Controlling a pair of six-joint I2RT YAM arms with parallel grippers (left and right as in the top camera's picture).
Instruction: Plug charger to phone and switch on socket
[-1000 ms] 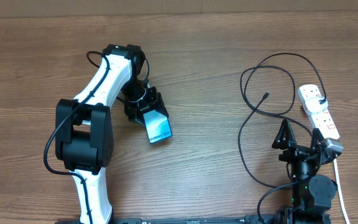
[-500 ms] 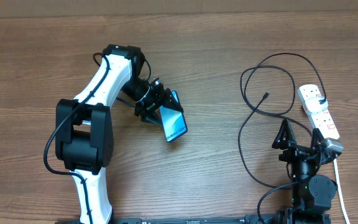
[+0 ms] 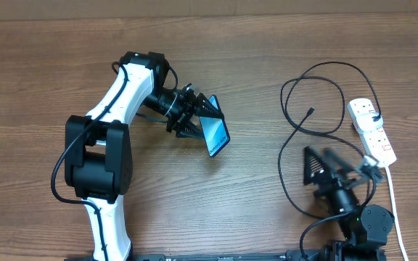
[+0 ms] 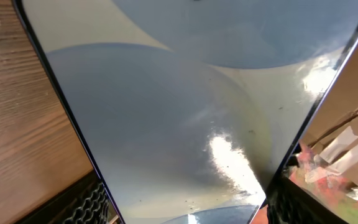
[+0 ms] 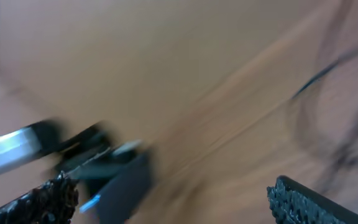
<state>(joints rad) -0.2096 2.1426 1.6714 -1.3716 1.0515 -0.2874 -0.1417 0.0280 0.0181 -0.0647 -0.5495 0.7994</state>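
Observation:
My left gripper [image 3: 194, 117] is shut on the phone [image 3: 215, 135] and holds it tilted above the table's middle left. The phone's light-blue screen fills the left wrist view [image 4: 179, 112], clamped between the two fingers. The charger [image 3: 307, 116] lies in loose black loops at the right, its small connector tip [image 3: 310, 112] free on the wood and its white plug in the socket [image 3: 372, 129]. The white socket lies at the far right. My right gripper [image 3: 325, 168] is open and empty, near the front right, turned to the left. The right wrist view is blurred by motion.
The socket's thick white cord [image 3: 395, 210] runs down to the front edge at the far right. The left arm [image 3: 115, 109] reaches from the front left across the table. Bare wood lies between the phone and the cable loops.
My left gripper has carried the phone to the right and turned it further on edge. My right gripper has swung from facing away to facing left, well above the table.

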